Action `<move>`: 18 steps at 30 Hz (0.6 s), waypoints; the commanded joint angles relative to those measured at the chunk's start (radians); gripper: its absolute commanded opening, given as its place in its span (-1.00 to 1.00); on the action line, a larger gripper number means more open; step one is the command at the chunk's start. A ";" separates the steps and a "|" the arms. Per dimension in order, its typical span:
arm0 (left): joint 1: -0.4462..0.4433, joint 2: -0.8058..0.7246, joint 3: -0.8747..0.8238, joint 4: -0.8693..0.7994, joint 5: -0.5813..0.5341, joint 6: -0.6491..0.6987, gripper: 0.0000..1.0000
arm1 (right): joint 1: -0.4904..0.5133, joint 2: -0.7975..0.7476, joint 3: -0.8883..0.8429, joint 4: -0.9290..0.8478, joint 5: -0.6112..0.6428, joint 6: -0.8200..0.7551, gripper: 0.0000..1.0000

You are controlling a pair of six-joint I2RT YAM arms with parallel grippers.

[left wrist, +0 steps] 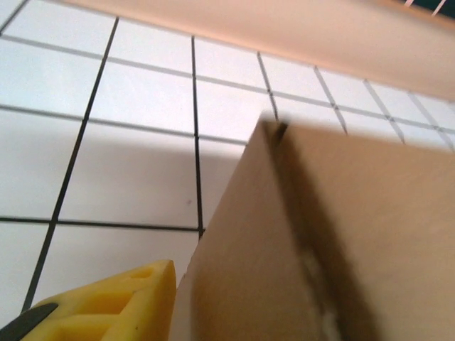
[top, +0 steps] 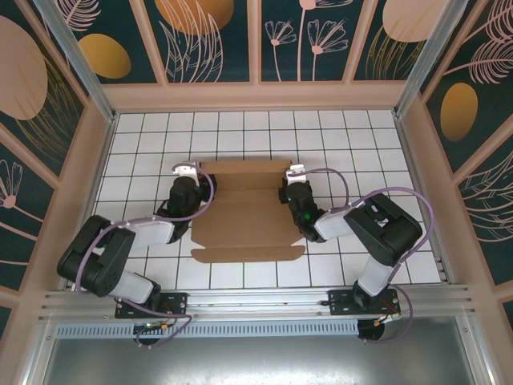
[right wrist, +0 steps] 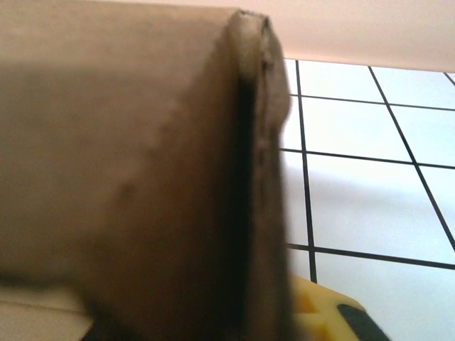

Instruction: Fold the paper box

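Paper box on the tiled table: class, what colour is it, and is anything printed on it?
The paper box is plain brown with no print; the top external view shows it best.

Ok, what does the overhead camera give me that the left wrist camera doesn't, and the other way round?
The overhead view gives the whole paper box spread between the left arm and the right arm, one at each side edge, plus the patterned walls. The left wrist view instead gives a close look at one cardboard flap, its top corner against the tiles, with a yellow finger low beside it. Both share the brown cardboard, the white tiled floor and the peach wall base.
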 commanded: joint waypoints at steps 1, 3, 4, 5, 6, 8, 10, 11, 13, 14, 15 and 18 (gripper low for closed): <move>0.004 -0.073 -0.022 -0.009 0.025 -0.026 -0.10 | -0.004 -0.034 -0.013 -0.012 0.031 -0.005 -0.59; 0.004 -0.097 -0.022 -0.052 0.040 -0.035 -0.11 | -0.004 -0.039 -0.007 -0.025 0.030 0.002 -0.49; 0.004 -0.108 -0.021 -0.082 0.041 -0.038 -0.12 | -0.004 -0.042 -0.003 -0.033 0.030 0.007 -0.41; 0.004 -0.116 -0.021 -0.102 0.043 -0.043 -0.13 | -0.004 -0.047 -0.002 -0.036 0.030 0.010 -0.33; 0.004 -0.126 -0.024 -0.116 0.055 -0.047 -0.13 | -0.003 -0.055 -0.005 -0.036 0.028 0.009 -0.23; 0.004 -0.147 -0.028 -0.148 0.065 -0.063 -0.15 | -0.003 -0.070 -0.011 -0.031 0.024 0.002 -0.10; 0.005 -0.184 -0.038 -0.180 0.068 -0.077 -0.18 | -0.004 -0.091 -0.023 -0.022 0.020 -0.012 0.03; 0.004 -0.202 -0.043 -0.190 0.065 -0.079 -0.19 | -0.003 -0.101 -0.029 -0.017 0.013 -0.019 0.09; 0.004 -0.259 -0.056 -0.219 0.046 -0.075 -0.22 | -0.004 -0.127 -0.047 -0.004 -0.007 -0.034 0.21; 0.005 -0.282 -0.060 -0.224 0.038 -0.071 -0.24 | -0.004 -0.140 -0.059 0.006 -0.024 -0.042 0.25; 0.004 -0.311 -0.063 -0.228 0.036 -0.059 -0.30 | -0.002 -0.160 -0.074 0.021 -0.045 -0.055 0.29; 0.004 -0.379 -0.043 -0.238 0.046 -0.025 -0.40 | -0.004 -0.236 -0.129 0.065 -0.142 -0.091 0.43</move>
